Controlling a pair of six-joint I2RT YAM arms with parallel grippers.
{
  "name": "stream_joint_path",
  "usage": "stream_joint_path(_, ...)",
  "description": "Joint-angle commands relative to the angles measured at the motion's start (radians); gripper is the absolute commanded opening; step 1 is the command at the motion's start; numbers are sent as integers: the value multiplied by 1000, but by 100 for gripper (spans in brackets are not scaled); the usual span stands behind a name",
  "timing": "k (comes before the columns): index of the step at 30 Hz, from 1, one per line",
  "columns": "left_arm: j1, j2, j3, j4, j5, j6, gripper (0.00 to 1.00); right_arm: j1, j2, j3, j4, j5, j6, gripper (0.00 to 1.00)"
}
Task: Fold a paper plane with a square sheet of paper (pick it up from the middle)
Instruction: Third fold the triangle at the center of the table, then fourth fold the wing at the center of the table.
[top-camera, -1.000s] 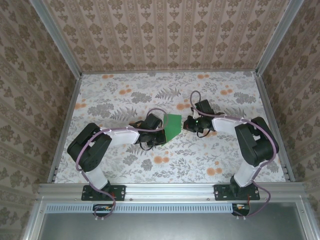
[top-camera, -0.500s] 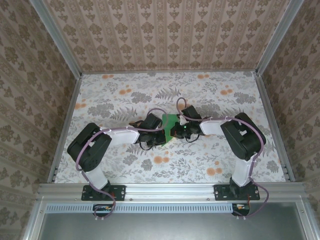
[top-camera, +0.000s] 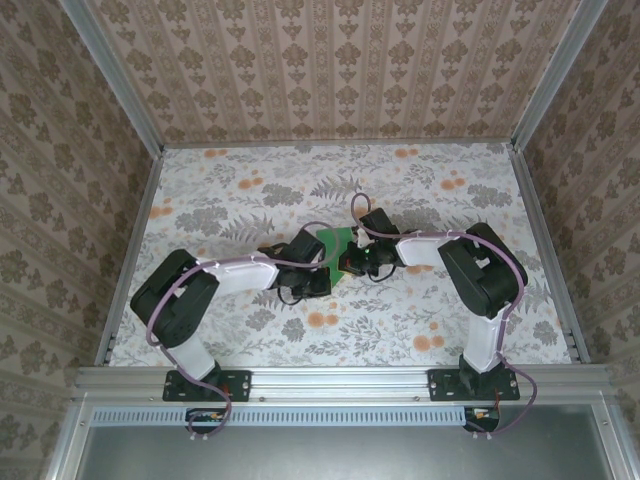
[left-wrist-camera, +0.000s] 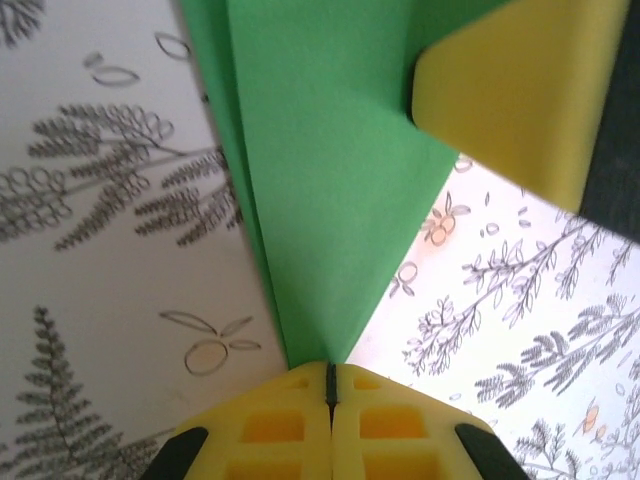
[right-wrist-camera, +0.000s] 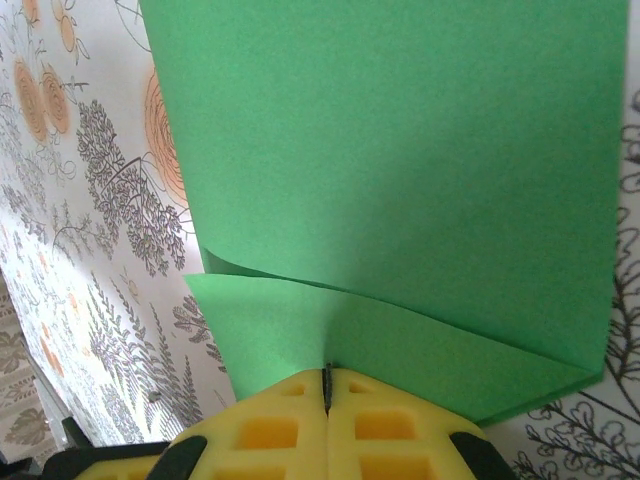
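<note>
You had the green paper (top-camera: 336, 242) at the middle of the table (top-camera: 450, 320), held between the two wrists, already folded with layers showing. Your left gripper (left-wrist-camera: 329, 372) was clamped on its narrow pointed corner, pads pressed together at the tip. Your right gripper (right-wrist-camera: 327, 378) was pinched on a layered edge — its yellow finger (left-wrist-camera: 520, 90) lay over the sheet in the left wrist view.

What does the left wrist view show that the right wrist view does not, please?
Left wrist: the paper narrows to a point at the left gripper, and a second yellow pad overlaps its far edge. Right wrist: two broad folded layers, one flap bowing open, at the right gripper. Both: paper pinched in a shut gripper over the floral table.
</note>
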Motion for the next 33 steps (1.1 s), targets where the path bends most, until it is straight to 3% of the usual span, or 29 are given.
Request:
stream_joint_path(1, -20, -33, -15, -89, 37, 48, 6, 1, 49, -5, -92, 95, 19, 4)
stream_joint_path(10, -10, -120, -2, -126, -36, 65, 9, 19, -19, -99, -36, 125, 107, 4)
stream_joint_path(14, 3, -158, 5, -107, -95, 46, 20, 59, -68, -138, 27, 118, 180, 6)
stream_joint_path(17, 8, -160, 12, -72, -142, 23, 26, 60, -129, -154, 62, 113, 201, 11)
stream_joint_path(22, 9, -110, 32, 5, -167, -6, 27, 23, -236, -163, 25, 123, 163, 26)
stream_joint_path(26, 7, -49, 69, 57, -154, -14, 25, -35, -300, -215, 16, 119, 142, 39)
stream_joint_path(33, 5, -44, 84, 55, -213, -44, 17, -120, -313, -228, -9, 58, 98, 47)
